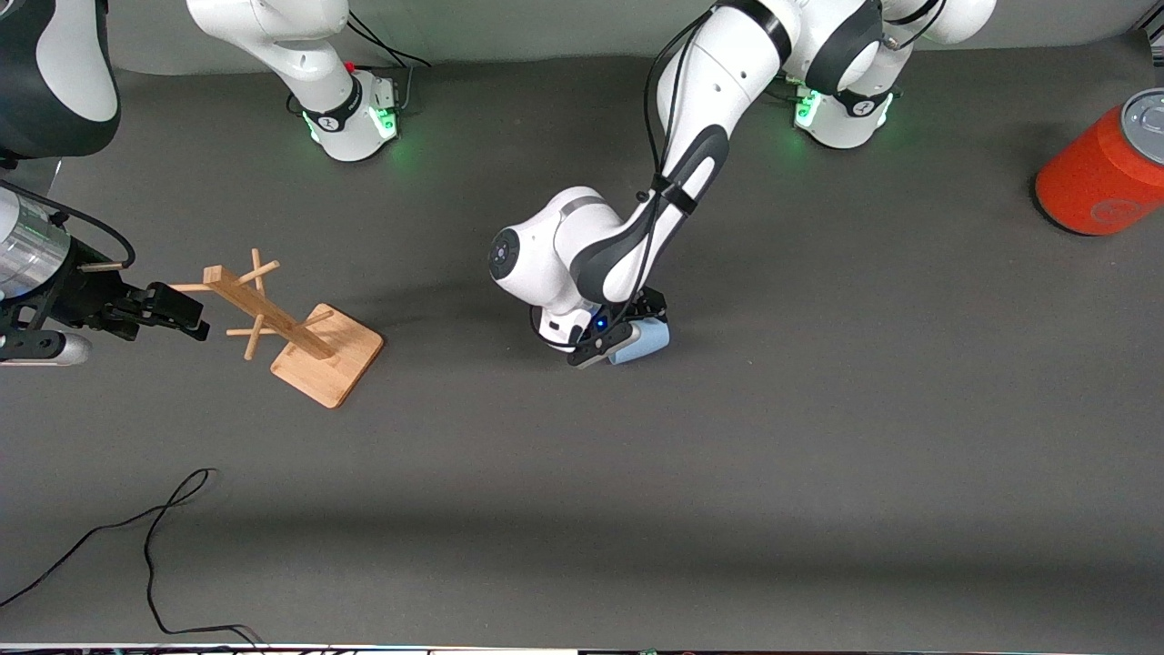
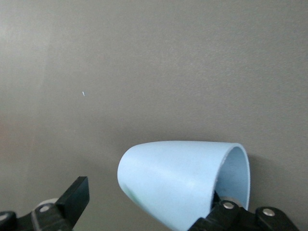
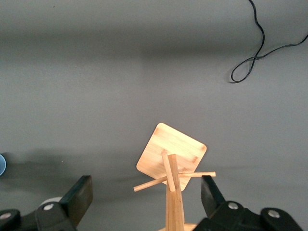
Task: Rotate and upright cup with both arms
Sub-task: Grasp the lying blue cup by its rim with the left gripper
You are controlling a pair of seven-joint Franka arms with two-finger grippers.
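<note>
Cup lies sideways, hollow; I see left gripper spread around it, right gripper spread over the peg rack.

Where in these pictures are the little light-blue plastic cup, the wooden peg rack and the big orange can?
Light-blue plastic cup (image 2: pixel 173 178): left wrist view, on its outer side wall.
Wooden peg rack (image 1: pixel 338 357): front view, on its square base.
Orange can (image 1: pixel 1096 182): front view, on its orange body.

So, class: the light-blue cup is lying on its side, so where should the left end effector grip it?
Grip the cup across its rim, from above: it lies sideways, mouth open, so one finger of the left end effector fits inside, as now.
</note>
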